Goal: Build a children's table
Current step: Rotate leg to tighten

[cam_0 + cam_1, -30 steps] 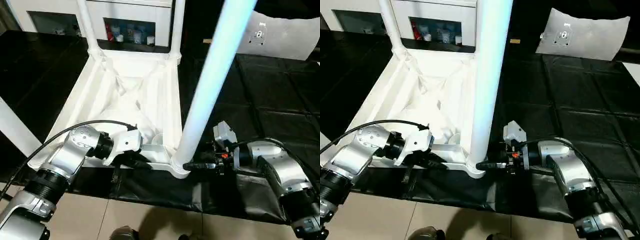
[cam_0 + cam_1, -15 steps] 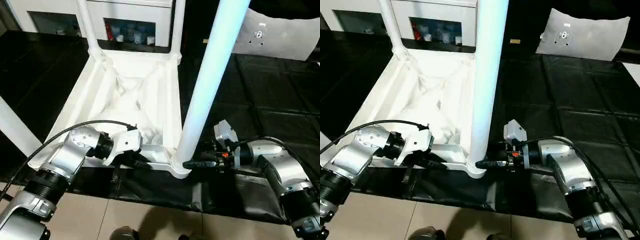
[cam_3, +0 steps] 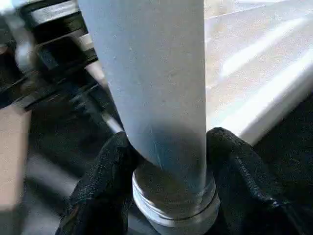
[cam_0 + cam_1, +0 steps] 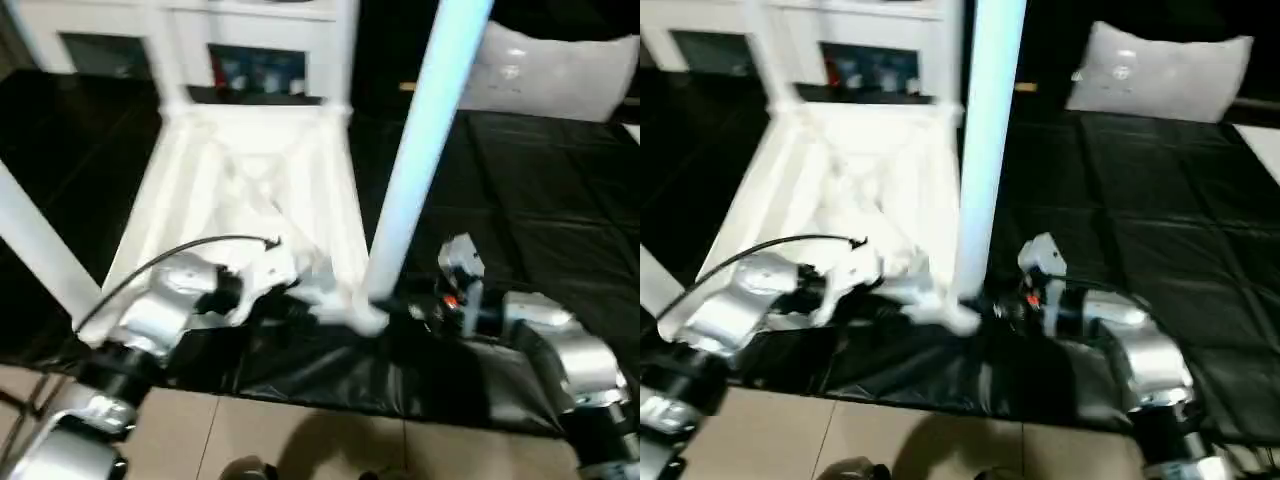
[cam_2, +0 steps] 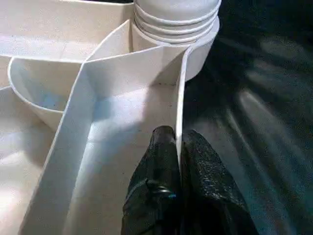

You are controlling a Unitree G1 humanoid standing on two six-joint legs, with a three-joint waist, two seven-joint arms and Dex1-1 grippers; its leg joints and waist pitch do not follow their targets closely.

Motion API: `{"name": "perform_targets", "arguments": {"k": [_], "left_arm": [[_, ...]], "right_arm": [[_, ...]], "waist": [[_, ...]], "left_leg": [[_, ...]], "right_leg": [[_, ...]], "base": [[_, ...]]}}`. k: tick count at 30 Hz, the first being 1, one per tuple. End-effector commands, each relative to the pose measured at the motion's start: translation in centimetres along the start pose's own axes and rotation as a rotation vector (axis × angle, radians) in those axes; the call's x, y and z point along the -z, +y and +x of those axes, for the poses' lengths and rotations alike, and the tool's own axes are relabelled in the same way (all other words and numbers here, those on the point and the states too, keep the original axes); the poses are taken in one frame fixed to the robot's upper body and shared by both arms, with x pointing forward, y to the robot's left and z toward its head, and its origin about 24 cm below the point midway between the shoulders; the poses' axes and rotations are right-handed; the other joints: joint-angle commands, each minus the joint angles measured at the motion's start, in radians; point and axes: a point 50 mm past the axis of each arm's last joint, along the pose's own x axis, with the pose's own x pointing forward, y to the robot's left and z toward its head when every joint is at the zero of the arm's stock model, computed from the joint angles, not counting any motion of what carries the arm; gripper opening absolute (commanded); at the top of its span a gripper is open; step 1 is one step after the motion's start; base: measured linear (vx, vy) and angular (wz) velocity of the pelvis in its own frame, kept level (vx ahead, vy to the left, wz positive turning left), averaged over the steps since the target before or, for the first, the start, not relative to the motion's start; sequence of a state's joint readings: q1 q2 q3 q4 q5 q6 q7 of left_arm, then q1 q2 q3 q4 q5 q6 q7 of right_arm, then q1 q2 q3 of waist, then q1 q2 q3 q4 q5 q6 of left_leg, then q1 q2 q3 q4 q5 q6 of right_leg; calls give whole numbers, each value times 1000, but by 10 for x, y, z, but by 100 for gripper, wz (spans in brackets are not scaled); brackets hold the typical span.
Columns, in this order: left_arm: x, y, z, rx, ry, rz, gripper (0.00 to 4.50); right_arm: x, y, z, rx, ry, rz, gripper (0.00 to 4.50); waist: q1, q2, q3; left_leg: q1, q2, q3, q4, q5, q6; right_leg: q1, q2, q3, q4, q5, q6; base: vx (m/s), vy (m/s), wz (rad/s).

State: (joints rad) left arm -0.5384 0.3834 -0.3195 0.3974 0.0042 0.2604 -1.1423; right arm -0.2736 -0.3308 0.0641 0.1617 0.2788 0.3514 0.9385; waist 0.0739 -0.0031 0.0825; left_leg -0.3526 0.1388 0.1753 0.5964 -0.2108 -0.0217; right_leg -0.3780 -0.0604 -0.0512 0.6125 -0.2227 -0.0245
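White plastic throughout: one children's table, upside down on the black mat-covered surface, ribbed underside facing up, near edge close to the surface's near rim. Four legs counted: two far ones rising from the far corner sockets and cut off at the top of the head views, one at the near left slanting out of the picture's left side, one large near-right leg standing in the near-right corner socket, also cut off above. Two silver forearms, one per side, each ending in black fingers.

Left gripper at the near rim of the table, jaws pinched tight on the thin upright wall of that rim, one finger inside, the other outside over the mat. Threaded collar of the near-right leg just beyond, seated in its socket.

Right gripper at the base of the near-right leg, jaws about half open and clasped around it, fingers touching either side just above the threaded ring.

One pale curved panel far right on the surface. One white cabinet behind the table, small items on its shelf too blurred to identify. Head views smeared; gripper tips hard to make out there.
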Motion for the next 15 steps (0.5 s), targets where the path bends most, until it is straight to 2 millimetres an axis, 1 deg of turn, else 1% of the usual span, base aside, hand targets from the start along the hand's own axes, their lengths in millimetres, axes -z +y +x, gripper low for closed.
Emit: {"name": "perform_targets", "arguments": {"k": [1, 3, 4, 5, 6, 7, 8, 9, 11, 12, 13, 14, 15], "left_arm": [[-28, 0, 24, -65, -123, 1, 0], [-32, 3, 30, -112, -125, -9, 0], [-36, 6, 35, -161, -128, -21, 0], [-39, 8, 39, -196, -129, -31, 0], [-43, 10, 43, -231, -133, -40, 0], [-45, 12, 45, -250, -135, -46, 0], [-48, 13, 47, -271, -137, -50, 0], [-52, 14, 49, -301, -146, -57, 0], [-57, 16, 52, -326, -155, -65, 0], [-63, 15, 55, -335, -174, -61, 0], [-65, 14, 56, -328, -178, -57, 0], [-66, 13, 57, -322, -181, -52, 0], [-67, 13, 57, -316, -181, -49, 0]], "right_arm": [[16, 33, 35, -121, 44, 84, 198], [17, 35, 44, -49, 39, 90, 198], [17, 37, 53, 20, 35, 92, 198], [17, 38, 58, 69, 32, 96, 198], [16, 37, 66, 143, 21, 116, 198], [15, 37, 70, 188, 15, 131, 197], [14, 37, 75, 234, 7, 140, 197], [9, 35, 82, 300, -18, 153, 196], [4, 34, 90, 361, -45, 172, 195], [-4, 33, 97, 428, -84, 207, 195], [-6, 33, 99, 449, -94, 215, 195], [-9, 32, 100, 476, -103, 220, 195], [-10, 32, 100, 481, -108, 220, 195]], "waist": [[-5, -13, -25], [-13, -12, -25], [-19, -9, -25], [-23, -9, -22], [-24, -10, -24], [-27, -11, -23], [-29, -9, -26], [-34, -10, -26], [-38, -8, -30], [-38, -7, -35], [-39, -6, -35], [-39, -5, -41], [-39, -5, -43]], "left_leg": [[6, 100, -50, -100, -270, 12], [9, 99, -51, -101, -284, 4], [6, 98, -52, -102, -284, 3], [6, 99, -51, -104, -290, -1], [10, 97, -53, -103, -310, -8], [10, 97, -54, -105, -314, -10], [9, 95, -55, -105, -314, -17], [5, 94, -56, -107, -311, -17], [7, 96, -54, -107, -300, -14], [5, 98, -52, -107, -274, -10], [3, 98, -49, -107, -262, -6], [0, 97, -47, -105, -213, 0], [-1, 96, -45, -103, -183, 6]], "right_leg": [[18, -119, 67, -109, -484, -160], [14, -119, 69, -112, -495, -151], [13, -118, 69, -113, -492, -143], [10, -116, 70, -114, -496, -141], [8, -118, 70, -117, -521, -132], [6, -118, 71, -118, -534, -127], [5, -119, 71, -118, -541, -121], [5, -118, 72, -118, -535, -117], [3, -117, 74, -116, -486, -126], [8, -116, 74, -111, -418, -140], [7, -115, 76, -108, -381, -150], [14, -112, 74, -99, -285, -171], [17, -110, 73, -94, -227, -181]], "base": [[0, 0, 0], [0, 0, 0], [0, 0, 0], [0, 0, 0], [0, 0, 0], [0, 0, 0], [0, 0, 0], [0, 0, 0], [0, 0, 0], [0, 0, 0], [0, 0, 0], [0, 0, 0], [0, 0, 0]]}}
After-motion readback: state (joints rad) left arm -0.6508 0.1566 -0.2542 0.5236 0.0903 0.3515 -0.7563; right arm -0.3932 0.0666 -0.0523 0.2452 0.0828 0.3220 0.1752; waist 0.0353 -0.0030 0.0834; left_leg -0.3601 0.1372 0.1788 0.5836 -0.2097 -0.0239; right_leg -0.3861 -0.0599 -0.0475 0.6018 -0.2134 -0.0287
